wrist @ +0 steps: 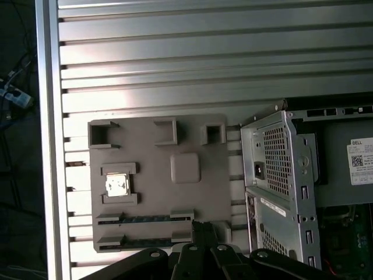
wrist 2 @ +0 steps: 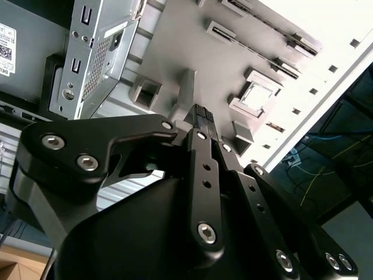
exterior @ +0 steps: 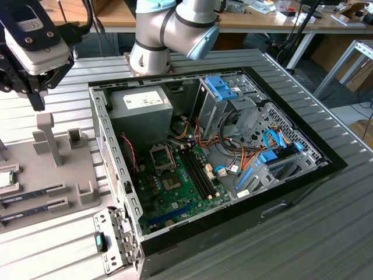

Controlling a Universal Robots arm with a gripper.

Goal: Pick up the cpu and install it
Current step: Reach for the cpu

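Observation:
The cpu (exterior: 4,178) is a small silvery square with a green rim. It lies in a recess of the grey fixture plate (exterior: 70,169) at the exterior view's left, and appears in both wrist views (wrist: 117,185) (wrist 2: 254,97). My gripper (exterior: 36,100) hangs above the far part of that plate, away from the cpu and touching nothing. Its black fingertips (wrist 2: 201,114) are pressed together, shut, with nothing between them; they also show in the first wrist view (wrist: 201,228). The motherboard's socket (exterior: 163,156) sits inside the open computer case (exterior: 291,192).
Memory sticks (exterior: 35,192) lie in slots on the fixture plate, beside an upright grey post (exterior: 49,137) and small blocks. The case holds a power supply (exterior: 143,105), a drive cage (exterior: 224,93) and cables. The arm's base (exterior: 151,52) stands behind the case on a ribbed metal table.

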